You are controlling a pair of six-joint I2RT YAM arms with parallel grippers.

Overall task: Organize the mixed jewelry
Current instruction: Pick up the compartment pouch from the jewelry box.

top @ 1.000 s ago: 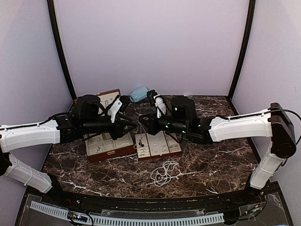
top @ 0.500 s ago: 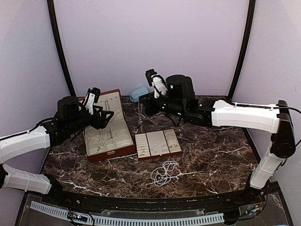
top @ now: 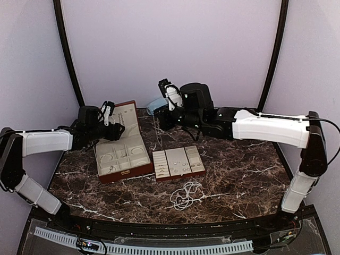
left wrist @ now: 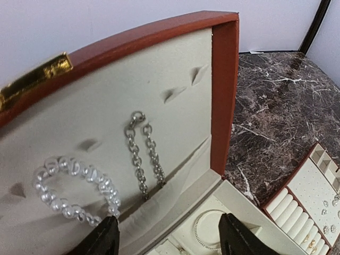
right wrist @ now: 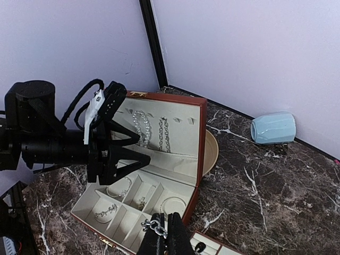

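The open reddish-brown case (top: 121,172) holds jewelry: a pearl bracelet (left wrist: 74,186) and a silver chain (left wrist: 142,154) hang on the cream lid, and a thin bangle (left wrist: 208,231) lies in a compartment. My left gripper (left wrist: 170,240) is open and empty just in front of the lid; it also shows in the top view (top: 119,130). My right gripper (right wrist: 166,236) is shut on a silver chain (right wrist: 154,226), held over the table just right of the case, and shows in the top view (top: 159,119). A pearl strand (top: 186,194) lies loose on the table.
A cream tray insert (top: 178,171) with small rings and earrings sits right of the case. A pale blue rounded object (right wrist: 272,128) lies at the back wall. A beige round dish (right wrist: 211,151) lies behind the lid. Walls close in on three sides.
My left arm has drawn back left and come down from above the case compartments to face the lid. My right gripper has risen and moved back over the table with the chain in it.
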